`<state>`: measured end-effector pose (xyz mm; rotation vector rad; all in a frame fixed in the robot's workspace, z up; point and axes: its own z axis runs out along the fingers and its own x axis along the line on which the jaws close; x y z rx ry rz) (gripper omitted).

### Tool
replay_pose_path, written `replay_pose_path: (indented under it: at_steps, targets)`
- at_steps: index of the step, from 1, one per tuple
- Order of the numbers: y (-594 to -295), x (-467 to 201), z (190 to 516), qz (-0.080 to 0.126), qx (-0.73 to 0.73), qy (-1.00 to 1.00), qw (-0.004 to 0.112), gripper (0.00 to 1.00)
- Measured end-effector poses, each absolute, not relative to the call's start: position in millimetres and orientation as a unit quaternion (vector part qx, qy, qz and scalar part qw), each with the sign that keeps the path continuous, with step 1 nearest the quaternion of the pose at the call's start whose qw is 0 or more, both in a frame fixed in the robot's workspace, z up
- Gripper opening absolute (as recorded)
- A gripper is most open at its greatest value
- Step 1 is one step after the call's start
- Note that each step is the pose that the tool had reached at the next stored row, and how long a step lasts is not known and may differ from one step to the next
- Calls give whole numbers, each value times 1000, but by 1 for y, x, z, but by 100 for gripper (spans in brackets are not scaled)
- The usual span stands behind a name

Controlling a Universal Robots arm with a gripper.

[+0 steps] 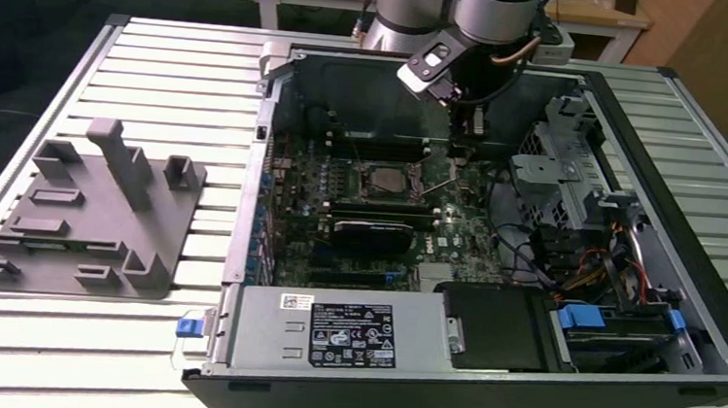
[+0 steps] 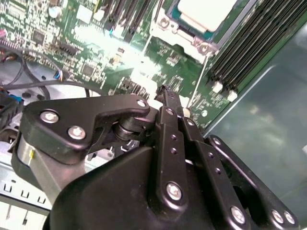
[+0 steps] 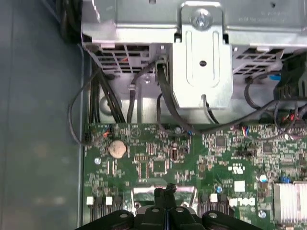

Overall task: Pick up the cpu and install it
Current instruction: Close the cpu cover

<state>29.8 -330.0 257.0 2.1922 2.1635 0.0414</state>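
Exterior view: arm reaches down into the open computer case point(image 1: 673, 238) on the slatted table point(image 1: 154, 61). The gripper point(image 1: 462, 148) is low over the motherboard point(image 1: 466, 232), just to the exterior view's right of the socket. Fingers point(image 2: 165, 98) are pressed together in both wrist views, tips point(image 3: 165, 190) meeting with nothing seen between them. The cpu point(image 2: 206, 12) lies flat inside the socket's metal frame point(image 2: 165, 28), pale top up, and is apart from the gripper. It also shows in the exterior view point(image 1: 385, 179). The memory slots point(image 2: 244, 48) run beside the socket. A grey fixture block point(image 1: 90, 212) sits on the table outside the case, well apart.
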Motion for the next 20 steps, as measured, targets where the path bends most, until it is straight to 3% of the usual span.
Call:
replay_pose_path:
  at_steps: [20]
  targets:
    - [-330, 54, 243, 10, 711, 702, 27, 11]
